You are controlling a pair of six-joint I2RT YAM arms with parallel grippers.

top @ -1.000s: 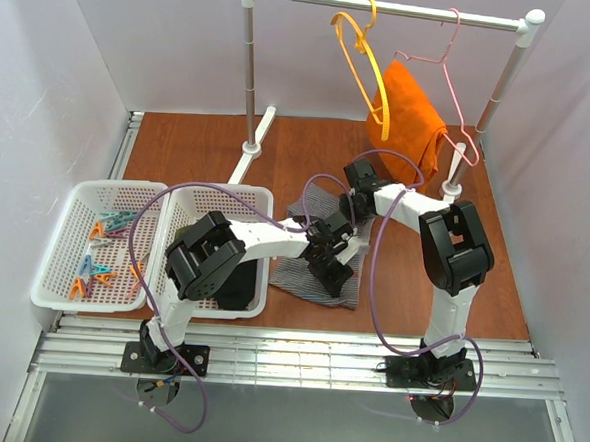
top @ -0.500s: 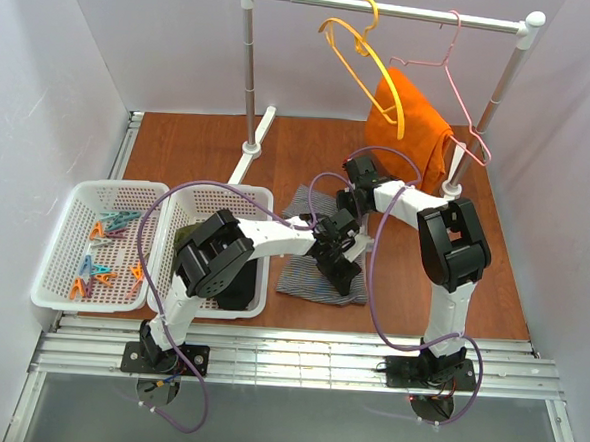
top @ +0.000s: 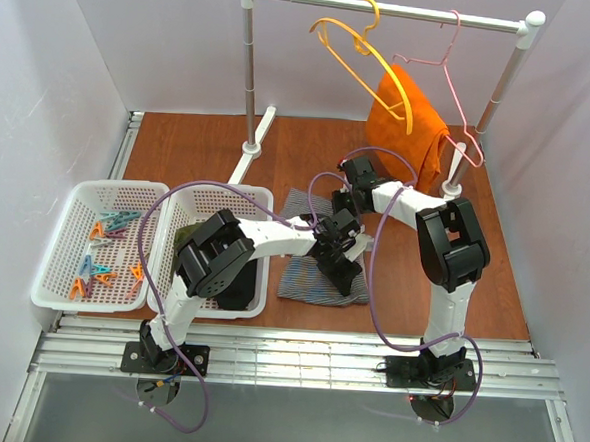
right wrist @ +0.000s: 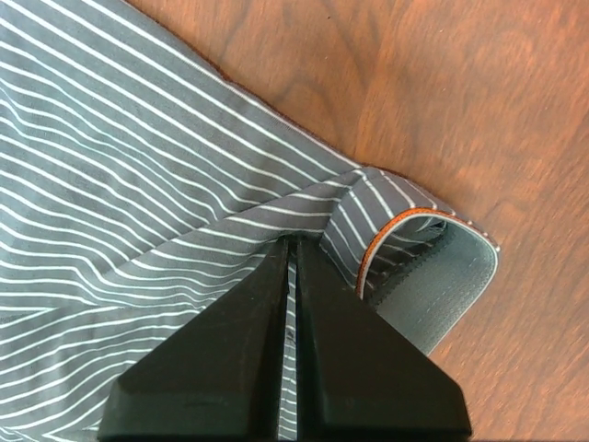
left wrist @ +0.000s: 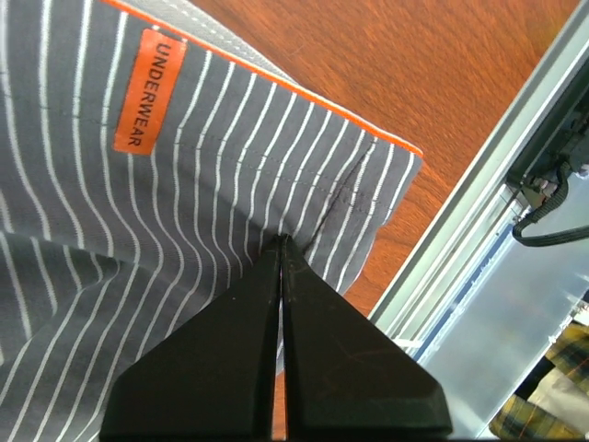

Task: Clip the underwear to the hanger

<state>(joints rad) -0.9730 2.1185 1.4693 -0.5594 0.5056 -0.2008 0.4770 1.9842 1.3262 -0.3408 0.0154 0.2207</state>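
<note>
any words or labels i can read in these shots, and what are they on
"UNDERWEAR": black capitals on the orange tag sewn onto the grey striped underwear, seen in the left wrist view.
No other text, brand, number or sign is readable in any view.

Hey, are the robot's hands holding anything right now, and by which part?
Both pinch the underwear. The left hand grips a fold of fabric near its orange-trimmed edge; the right hand grips fabric beside a turned-over, orange-trimmed corner.
</note>
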